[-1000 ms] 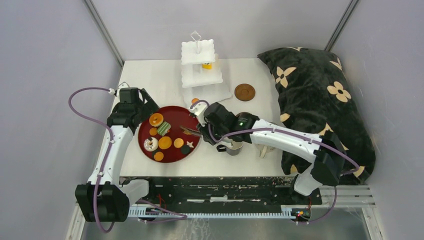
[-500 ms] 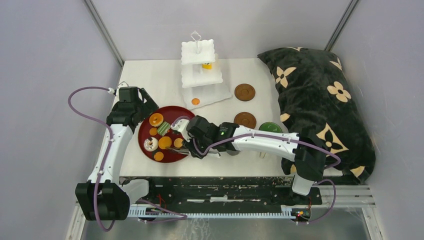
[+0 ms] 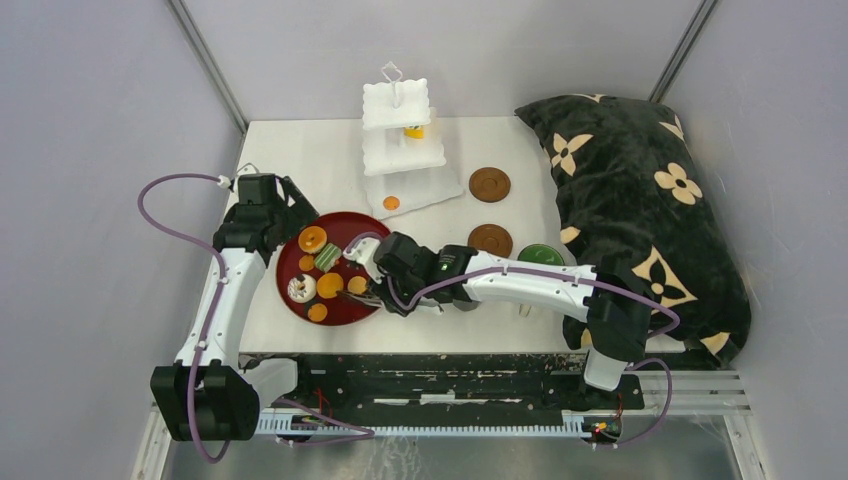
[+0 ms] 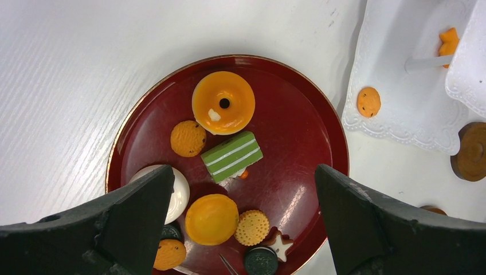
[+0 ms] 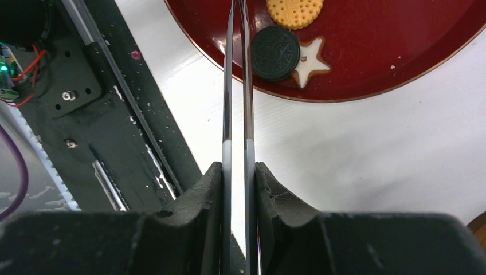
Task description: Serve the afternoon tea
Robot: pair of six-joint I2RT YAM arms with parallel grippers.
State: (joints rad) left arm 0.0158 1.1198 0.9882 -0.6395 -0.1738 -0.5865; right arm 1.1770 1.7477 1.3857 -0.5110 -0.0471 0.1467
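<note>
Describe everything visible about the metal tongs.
The metal tongs are two thin, shiny blades, squeezed nearly parallel with a narrow gap. The right gripper is shut on them, one finger against each blade. They reach across the white table over the dark red tray, passing close beside a dark round cookie; their tips run out of the wrist view.

Pale grey walls [image 3: 90,120] are enclosing the scene on the left, far and right, with slanted metal struts [image 3: 208,65] running up the two far corners. A white wood-grain bench [image 3: 300,150] is sitting under soft, even light. A large black plush pillow with cream flowers [image 3: 620,190] is lying along its right side. A black mounting plate [image 3: 430,372] is spanning the near edge.
</note>
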